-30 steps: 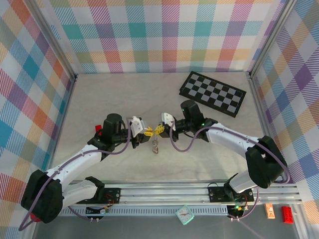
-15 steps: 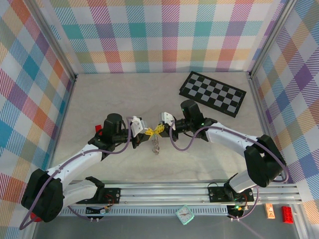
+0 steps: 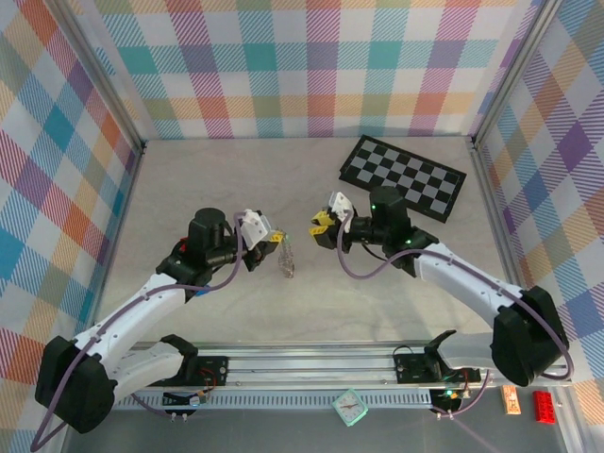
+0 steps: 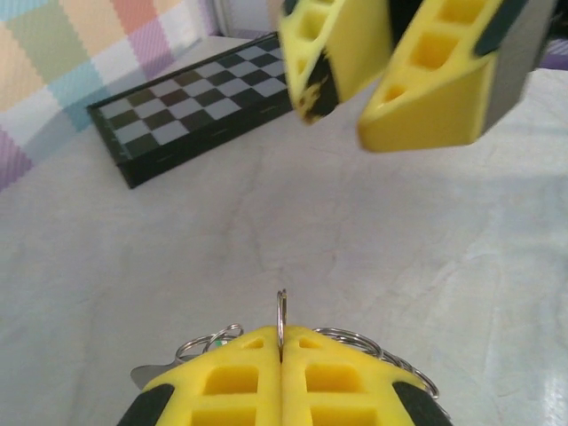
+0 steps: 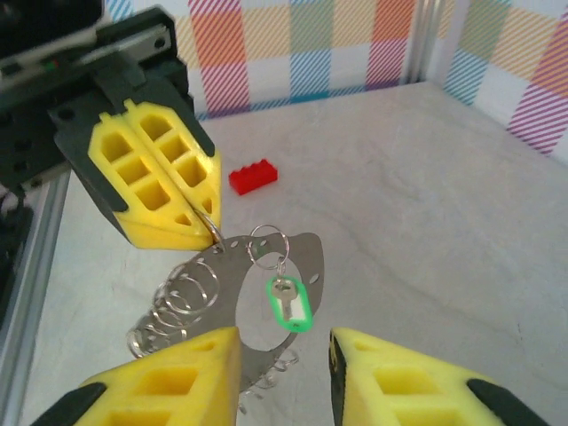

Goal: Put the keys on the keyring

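My left gripper [image 3: 271, 237] is shut on the top edge of the keyring [image 3: 286, 257], which hangs below it above the table. From the right wrist the keyring [image 5: 217, 275] is a flat grey hoop with holes, fringed with several small silvery rings. One key with a green head [image 5: 288, 303] dangles from a ring on the hoop. In the left wrist view a thin ring [image 4: 281, 309] stands pinched between my left fingers [image 4: 231, 382]. My right gripper [image 3: 321, 224] is open with nothing in it, just right of the keyring, its fingers [image 5: 408, 382] spread in front of the green key.
A black-and-white chequered board [image 3: 403, 177] lies at the back right. A red brick [image 5: 253, 176] sits on the table behind the left gripper. Plaid walls enclose the table on three sides, and a metal rail [image 3: 377, 363] runs along the near edge.
My right gripper has opened and drawn back to the right, away from the left one. My left gripper has risen slightly, still holding the keyring.
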Robot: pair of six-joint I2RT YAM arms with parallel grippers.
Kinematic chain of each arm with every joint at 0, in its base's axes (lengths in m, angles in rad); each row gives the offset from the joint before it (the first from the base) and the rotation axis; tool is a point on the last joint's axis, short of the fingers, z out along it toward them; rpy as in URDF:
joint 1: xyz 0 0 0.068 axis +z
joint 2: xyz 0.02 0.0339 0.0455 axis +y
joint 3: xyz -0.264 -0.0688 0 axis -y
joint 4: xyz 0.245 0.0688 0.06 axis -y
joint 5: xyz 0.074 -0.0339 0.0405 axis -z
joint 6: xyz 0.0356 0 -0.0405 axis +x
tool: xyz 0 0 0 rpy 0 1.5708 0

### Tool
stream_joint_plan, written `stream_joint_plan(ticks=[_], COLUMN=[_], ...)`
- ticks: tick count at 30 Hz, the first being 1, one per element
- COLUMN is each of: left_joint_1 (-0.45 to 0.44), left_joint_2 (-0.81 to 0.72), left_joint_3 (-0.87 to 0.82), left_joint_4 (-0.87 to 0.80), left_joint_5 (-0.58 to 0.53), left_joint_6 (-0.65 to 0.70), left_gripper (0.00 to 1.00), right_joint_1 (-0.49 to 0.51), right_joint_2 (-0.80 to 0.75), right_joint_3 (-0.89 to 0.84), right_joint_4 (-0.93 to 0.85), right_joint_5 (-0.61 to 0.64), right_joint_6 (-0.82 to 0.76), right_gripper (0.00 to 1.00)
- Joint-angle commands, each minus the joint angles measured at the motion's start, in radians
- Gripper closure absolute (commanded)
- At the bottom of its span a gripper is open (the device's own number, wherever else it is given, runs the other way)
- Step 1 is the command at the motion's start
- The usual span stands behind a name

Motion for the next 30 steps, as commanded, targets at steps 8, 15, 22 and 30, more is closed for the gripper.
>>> stream_joint_plan(ticks=[8, 15, 22, 30], left_joint_1=[0.071, 0.192, 0.279, 0.333], left_joint_2=[-0.031, 0.048, 0.140, 0.181], left_joint_3=[0.166, 0.229, 0.252, 0.271], left_joint_4=[-0.131, -0.173, -0.090, -0.044], left_joint_5=[-0.163, -0.116, -0.116, -0.139], left_joint_6=[-0.080, -0.092, -0.172, -0.202], left_gripper=[1.00, 1.00, 1.00, 1.00], right_joint_1=[0.010, 0.267, 0.470, 0.553], right_joint_2=[0.073, 0.196, 0.454, 0.830], right_joint_3=[0.190, 0.211, 0.246, 0.557], right_joint_4=[-0.193, -0.150, 0.054, 0.024], right_joint_5=[-0.131, 0.023, 0.158, 0.178], right_joint_6=[0.192, 0.080, -0.043, -0.153], right_gripper=[0.71, 0.69, 0.63, 0.61])
